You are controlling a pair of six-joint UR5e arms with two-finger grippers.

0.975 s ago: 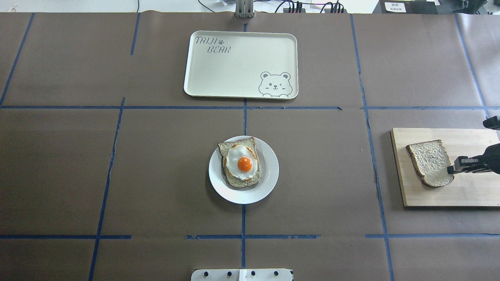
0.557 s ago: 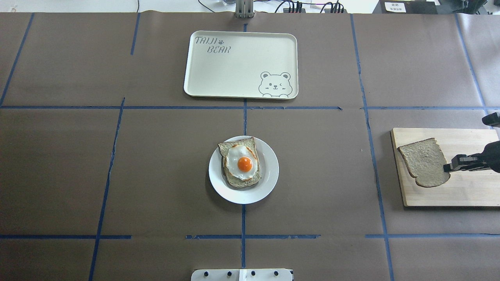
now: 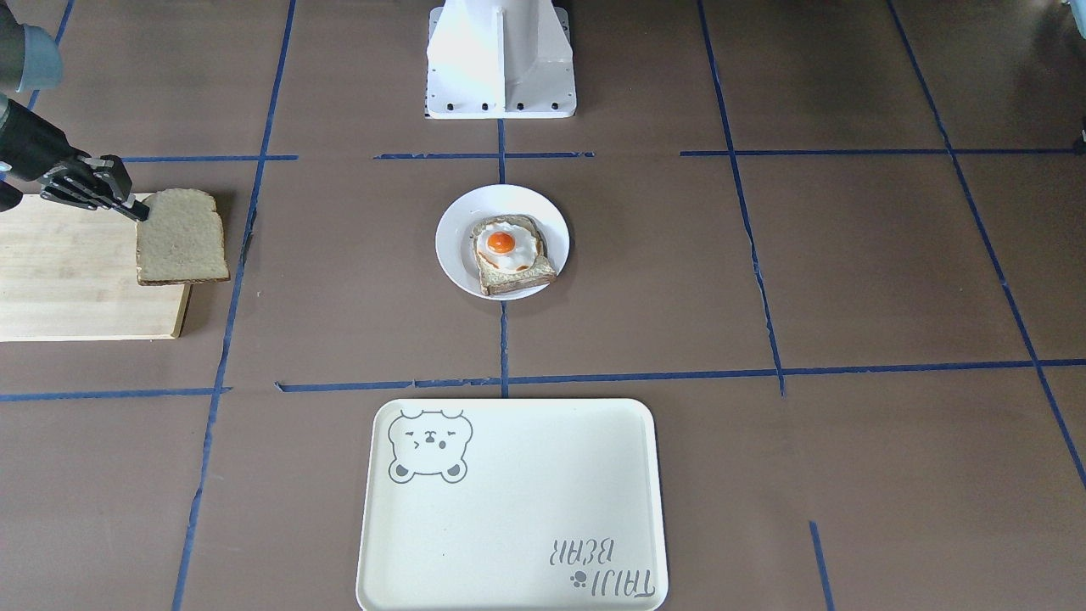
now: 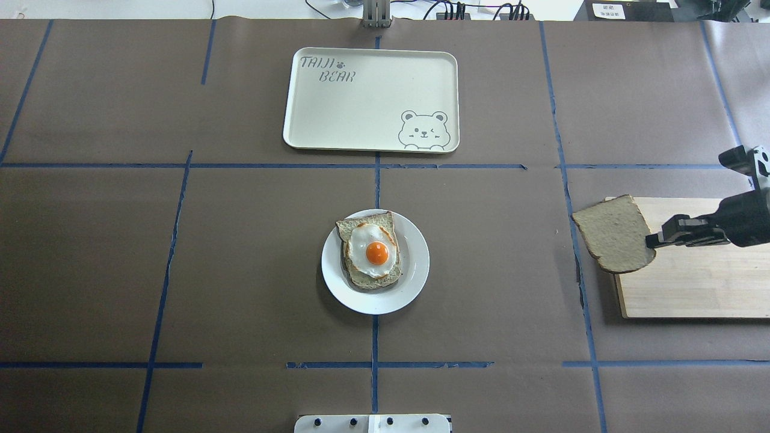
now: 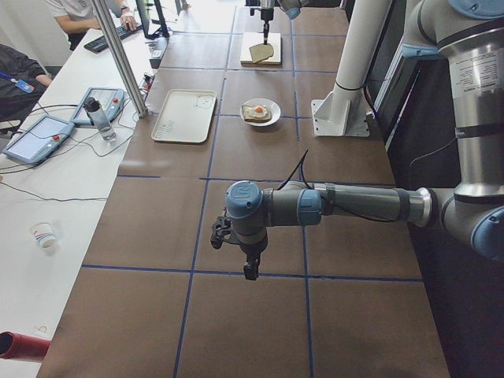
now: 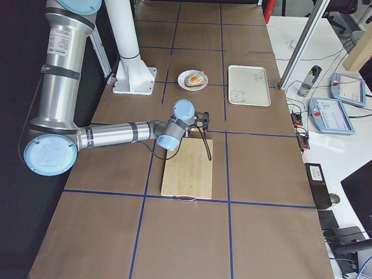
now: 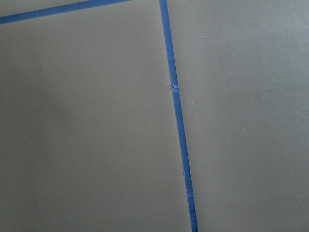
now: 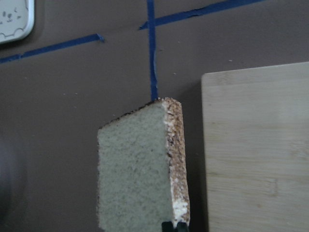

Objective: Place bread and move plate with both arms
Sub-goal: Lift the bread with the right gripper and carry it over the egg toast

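The bread (image 4: 613, 240) is a plain slice held by one edge in my right gripper (image 4: 652, 240), which is shut on it. The slice hangs in the air over the left end of the wooden board (image 4: 692, 288), right of the plate. It also shows in the front view (image 3: 181, 238) and in the right wrist view (image 8: 140, 169). The white plate (image 4: 415, 282) sits at the table's middle and carries a toast slice with a fried egg (image 4: 376, 252). My left gripper (image 5: 248, 272) shows only in the exterior left view, low over bare table; I cannot tell whether it is open or shut.
A cream tray with a bear drawing (image 4: 361, 102) lies beyond the plate, at the far middle. The white pedestal base (image 3: 501, 59) stands on the robot's side of the plate. Blue tape lines cross the brown table cover.
My right gripper has lifted the bread off the board and carried it left, toward the plate, to over the board's left end. The plate and tray have not moved.
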